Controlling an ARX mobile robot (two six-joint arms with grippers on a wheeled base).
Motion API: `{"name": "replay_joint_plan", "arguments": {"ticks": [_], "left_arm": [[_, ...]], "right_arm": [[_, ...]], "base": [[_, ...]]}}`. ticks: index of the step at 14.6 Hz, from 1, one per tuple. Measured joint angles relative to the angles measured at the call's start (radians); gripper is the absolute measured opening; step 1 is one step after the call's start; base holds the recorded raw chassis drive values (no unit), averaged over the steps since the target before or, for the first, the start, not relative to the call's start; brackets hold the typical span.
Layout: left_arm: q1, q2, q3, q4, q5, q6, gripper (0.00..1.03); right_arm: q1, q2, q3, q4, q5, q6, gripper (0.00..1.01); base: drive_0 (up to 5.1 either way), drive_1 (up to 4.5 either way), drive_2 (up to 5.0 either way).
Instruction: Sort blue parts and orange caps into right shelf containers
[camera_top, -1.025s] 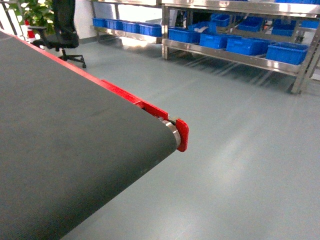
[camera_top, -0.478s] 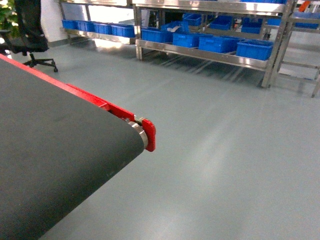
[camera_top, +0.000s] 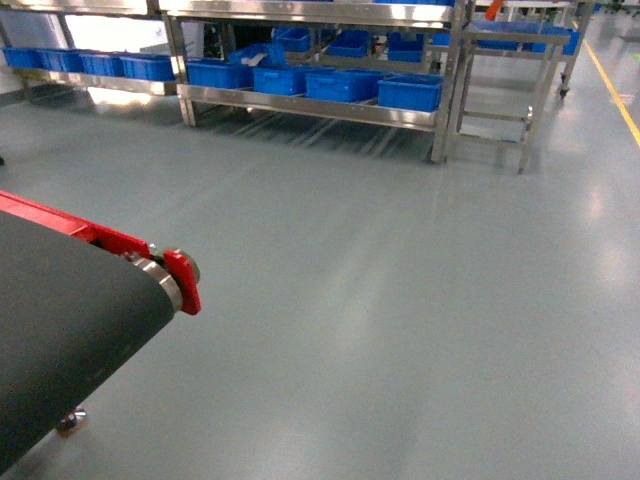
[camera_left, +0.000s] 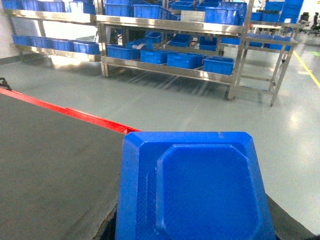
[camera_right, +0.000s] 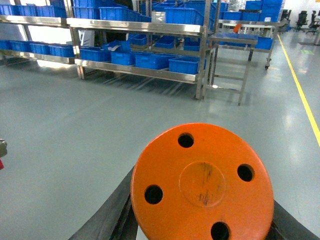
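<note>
Blue part (camera_left: 192, 187) in left tool, orange cap (camera_right: 202, 182) in right, grip prob. closed

view swung right | conveyor belt (camera_top: 70, 340) slid left | chair gone

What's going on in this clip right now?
The robot is between stations. The left wrist view is filled by a blue part, and the right wrist view by an orange cap with four holes, each apparently carried at its arm. The head view has swung away from the conveyor belt toward the steel shelf of blue bins across the floor. Nothing has been dropped off yet.
</note>
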Motion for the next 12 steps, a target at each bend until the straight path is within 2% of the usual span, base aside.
{"name": "replay_joint_plan", "arguments": {"ticks": [12], "left_arm": [[0.0,0.0,0.0,0.0,0.0,0.0,0.44]], "right_arm": [[0.0,0.0,0.0,0.0,0.0,0.0,0.45]], "base": [[-1.6,-1.6,-1.6]]}}
